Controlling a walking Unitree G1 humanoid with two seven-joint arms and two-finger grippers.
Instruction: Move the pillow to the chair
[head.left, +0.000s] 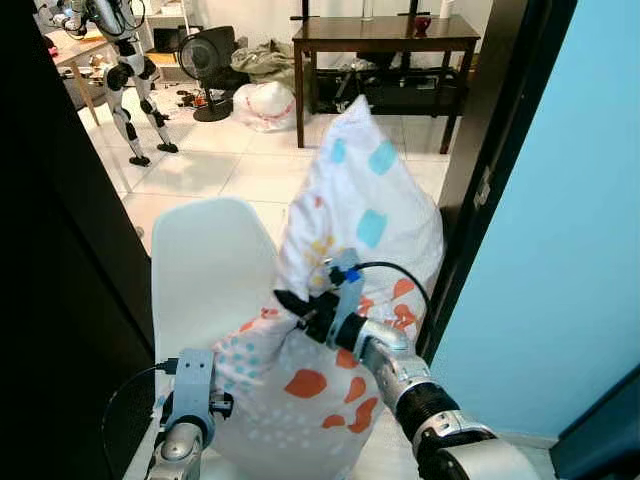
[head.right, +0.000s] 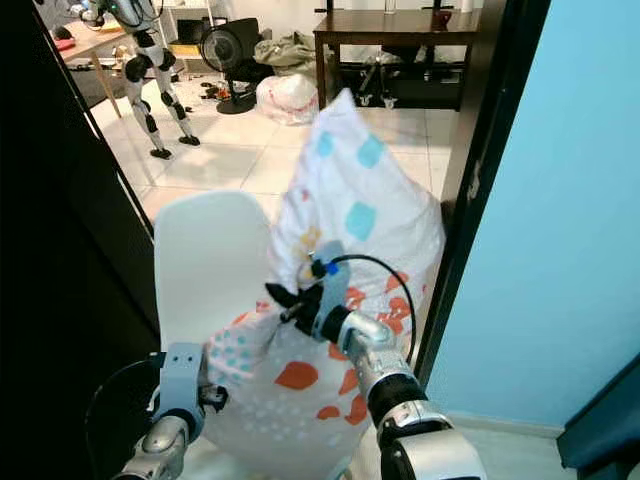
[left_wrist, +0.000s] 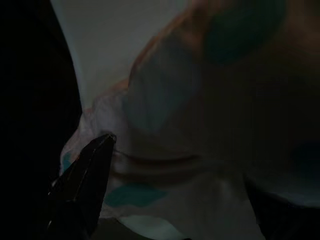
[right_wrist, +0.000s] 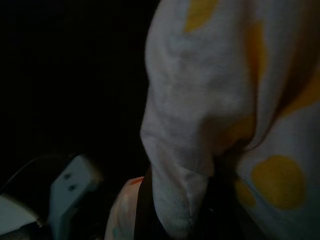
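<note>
The spotted pillow (head.left: 350, 260) is held on end over the white chair (head.left: 205, 270), its peak at 12 o'clock. A fold is clamped in the right pincer (head.left: 300, 310); the left pincer (head.left: 215, 405) is pressed at the lower corner, its spread unclear. A low, slow release is advised, lest it topple.

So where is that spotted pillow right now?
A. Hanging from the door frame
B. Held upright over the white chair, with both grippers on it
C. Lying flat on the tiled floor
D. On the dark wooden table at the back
B: the pillow is held upright over the white chair, with the right gripper pinching its fabric at mid-height and the left gripper at its lower corner.
</note>
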